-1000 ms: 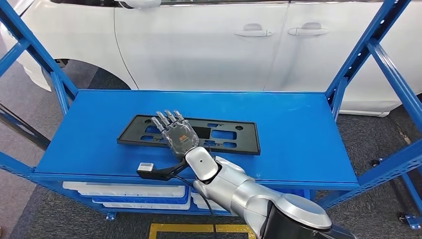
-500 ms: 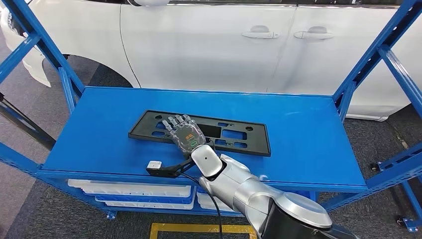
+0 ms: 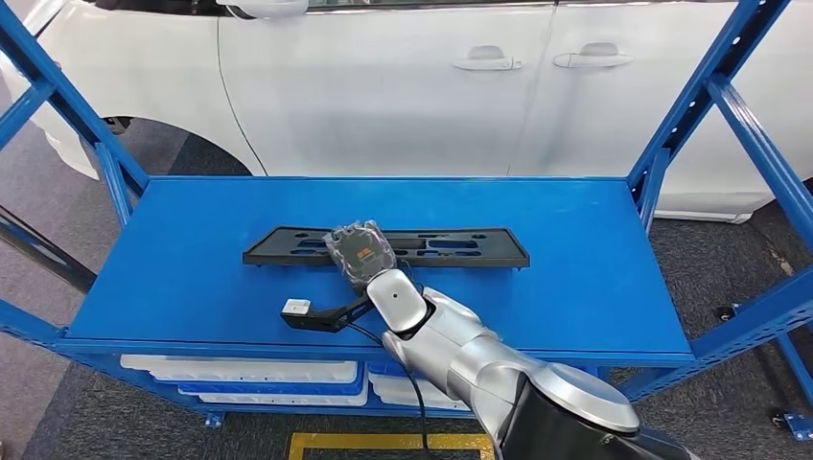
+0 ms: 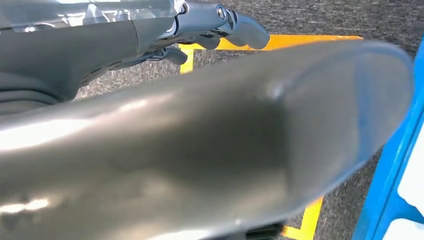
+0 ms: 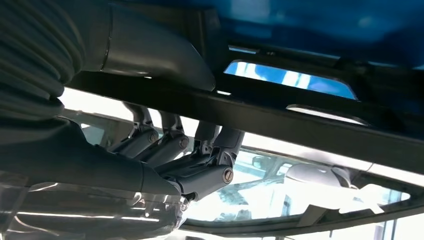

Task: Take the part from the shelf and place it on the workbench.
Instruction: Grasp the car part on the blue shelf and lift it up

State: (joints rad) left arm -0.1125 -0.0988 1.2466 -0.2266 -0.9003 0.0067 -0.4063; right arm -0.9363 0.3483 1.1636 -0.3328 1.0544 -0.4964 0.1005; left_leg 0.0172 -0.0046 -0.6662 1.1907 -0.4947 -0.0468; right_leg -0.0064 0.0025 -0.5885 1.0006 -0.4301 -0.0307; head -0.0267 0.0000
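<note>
R hand point(image 3: 359, 251) now gripping part point(image 3: 451, 247), tilted up

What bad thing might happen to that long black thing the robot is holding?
The right hand grips the long black part near its middle, left of centre, so the longer free end might sag or twist out of the fingers. The part sits low over the blue shelf, so an end might scrape it. Swinging it out, it might bump the blue posts.
</note>
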